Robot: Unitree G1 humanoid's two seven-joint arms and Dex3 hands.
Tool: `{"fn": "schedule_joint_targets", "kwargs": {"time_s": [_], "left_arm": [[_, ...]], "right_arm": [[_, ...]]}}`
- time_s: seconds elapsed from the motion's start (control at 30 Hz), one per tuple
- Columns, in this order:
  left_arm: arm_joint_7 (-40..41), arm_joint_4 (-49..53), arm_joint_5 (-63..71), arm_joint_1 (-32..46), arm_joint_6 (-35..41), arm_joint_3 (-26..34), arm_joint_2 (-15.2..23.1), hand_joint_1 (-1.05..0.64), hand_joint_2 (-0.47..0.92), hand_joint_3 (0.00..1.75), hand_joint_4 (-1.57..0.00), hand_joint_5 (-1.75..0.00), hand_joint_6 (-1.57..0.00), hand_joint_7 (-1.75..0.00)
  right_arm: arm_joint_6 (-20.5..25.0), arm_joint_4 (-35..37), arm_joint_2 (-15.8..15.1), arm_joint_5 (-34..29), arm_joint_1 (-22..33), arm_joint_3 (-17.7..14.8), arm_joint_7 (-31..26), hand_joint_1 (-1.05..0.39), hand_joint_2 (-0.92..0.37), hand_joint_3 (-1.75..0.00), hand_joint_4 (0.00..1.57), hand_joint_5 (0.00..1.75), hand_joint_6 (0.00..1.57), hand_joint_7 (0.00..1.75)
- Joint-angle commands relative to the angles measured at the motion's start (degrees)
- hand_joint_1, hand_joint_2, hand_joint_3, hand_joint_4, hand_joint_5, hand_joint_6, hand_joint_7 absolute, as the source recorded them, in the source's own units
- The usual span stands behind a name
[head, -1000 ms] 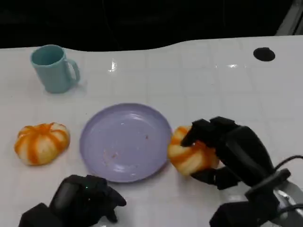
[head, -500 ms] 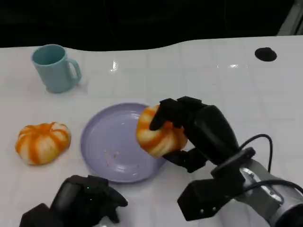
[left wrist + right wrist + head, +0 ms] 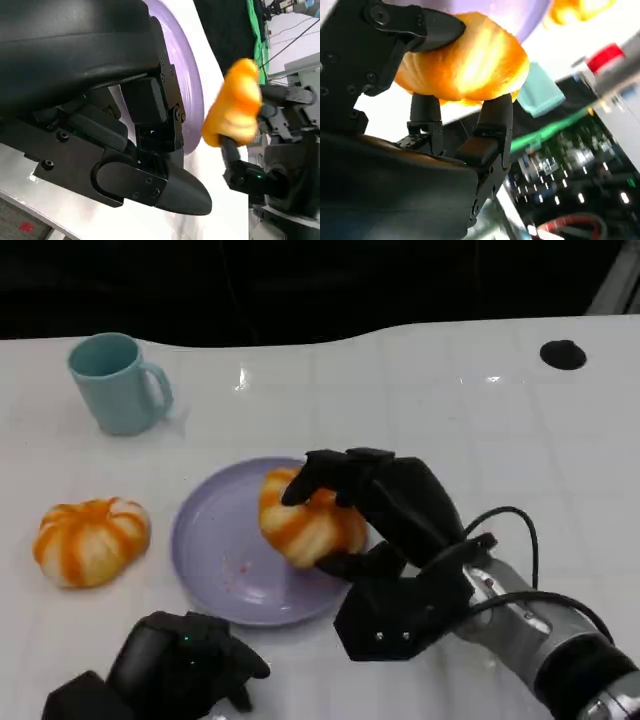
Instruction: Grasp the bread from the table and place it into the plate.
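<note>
Right hand (image 3: 375,505) gripped the bread (image 3: 300,525) over the plate (image 3: 215,550); wrist cam showed fingers (image 3: 492,120) clamped underneath. Left hand (image 3: 175,665) curled, holding nothing.

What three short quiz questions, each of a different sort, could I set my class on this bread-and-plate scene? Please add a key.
1. True or false: the right hand grips a bread roll over the purple plate.
2. Multiple choice: what stands at the far left of the table? A) a red bowl B) a teal mug C) a glass bottle
3. Fill the gap: a second bread roll lies on the table to the ____ of the plate, in the head view.

Key
1. True; the fingers wrap the roll.
2. B
3. left. The left hand holds nothing.
</note>
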Motion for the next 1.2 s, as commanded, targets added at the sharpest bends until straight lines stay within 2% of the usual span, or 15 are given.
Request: {"fn": "schedule_joint_targets", "kwargs": {"time_s": [0.03, 0.07, 0.1, 0.17, 0.27, 0.4, 0.6, 0.73, 0.87, 0.97, 1.03, 1.17, 1.2], "left_arm": [[0.15, 0.15, -0.02, 0.61, -0.41, 0.2, 0.67, -1.05, 0.92, 0.14, -1.24, -1.11, -1.41, -0.51], [0.21, 0.16, 0.06, 0.6, -0.51, 0.17, 0.66, -1.05, 0.92, 0.14, -1.24, -1.11, -1.41, -0.51], [0.29, 0.26, 0.17, 0.57, -0.81, 0.16, 0.67, -1.05, 0.92, 0.14, -1.24, -1.11, -1.4, -0.51], [0.43, 0.36, 0.28, 0.45, -0.96, 0.14, 0.64, -1.05, 0.92, 0.15, -1.24, -1.11, -1.4, -0.51], [0.6, 0.16, 0.4, 0.41, -0.66, 0.07, 0.58, -1.05, 0.92, 0.15, -1.24, -1.11, -1.4, -0.51], [0.64, 0.0, 0.4, 0.2, -0.09, -0.04, 0.44, -1.05, 0.92, 0.14, -1.24, -1.11, -1.4, -0.5], [0.61, -0.06, 0.11, 0.18, 0.18, 0.05, 0.15, -1.05, 0.92, 0.13, -1.24, -1.11, -1.41, -0.5], [1.08, -0.53, 0.59, 0.55, -0.3, -0.06, 0.13, -1.05, 0.92, 0.13, -1.24, -1.1, -1.41, -0.5], [1.55, -0.59, 1.04, 0.57, -0.3, -0.06, 0.35, -1.05, 0.92, 0.15, -1.24, -1.1, -1.41, -0.5], [1.86, -0.65, 1.12, 0.62, 0.22, -0.06, 0.51, -1.05, 0.92, 0.17, -1.25, -1.11, -1.41, -0.5], [1.32, -0.72, 0.53, 0.65, 0.07, 0.04, 0.46, -1.05, 0.92, 0.16, -1.25, -1.11, -1.41, -0.5], [1.44, -0.58, 0.74, 0.59, -0.14, 0.03, 0.83, -1.05, 0.92, 0.16, -1.25, -1.11, -1.41, -0.5], [1.31, -0.5, 0.63, 0.56, -0.2, 0.06, 0.87, -1.05, 0.92, 0.16, -1.25, -1.11, -1.41, -0.5]], "right_arm": [[2.84, -1.95, -1.34, 0.49, -1.28, 1.26, 6.75, -0.25, -0.68, -0.51, 0.46, 0.5, 0.61, 0.15], [3.28, -2.5, -1.7, 0.22, -1.22, 1.71, 7.94, -0.3, -0.76, -0.36, 0.4, 0.34, 0.56, 0.07], [3.95, -3.21, -2.18, -0.3, -1.18, 2.36, 9.23, -0.35, -0.82, -0.25, 0.34, 0.26, 0.51, 0.03], [5.28, -4.85, -3.01, -1.0, -0.91, 3.28, 11.27, -0.47, -0.9, -0.16, 0.23, 0.18, 0.41, 0.01], [7.15, -7.97, -3.9, -1.04, 0.13, 3.85, 14.24, -0.57, -0.92, -0.18, 0.13, 0.13, 0.3, 0.0], [9.14, -12.61, -5.23, -0.5, 1.98, 3.78, 17.52, -0.64, -0.92, -0.21, 0.09, 0.12, 0.24, 0.0], [9.62, -19.82, -7.33, 0.57, 5.99, 2.71, 19.37, -0.65, -0.92, -0.19, 0.11, 0.16, 0.25, 0.01], [7.98, -23.26, -8.44, 1.98, 8.97, 1.54, 17.73, -0.64, -0.92, -0.2, 0.16, 0.2, 0.27, 0.02], [3.22, -25.49, -9.11, 4.95, 12.48, -0.77, 14.82, -0.55, -0.92, -0.21, 0.29, 0.29, 0.35, 0.05], [-2.47, -26.29, -9.57, 8.83, 15.29, -2.9, 13.41, -0.47, -0.92, -0.2, 0.41, 0.41, 0.48, 0.12], [-5.62, -27.13, -9.77, 11.8, 17.1, -4.56, 13.36, -0.41, -0.92, -0.19, 0.46, 0.66, 0.61, 0.17], [-10.82, -29.21, -9.06, 20.55, 21.11, -7.56, 16.14, -0.32, -0.92, -0.13, 0.63, 0.91, 0.81, 0.3], [-12.26, -29.49, -8.94, 22.44, 21.94, -8.04, 16.78, -0.29, -0.9, -0.16, 0.66, 1.05, 0.84, 0.37]]}}
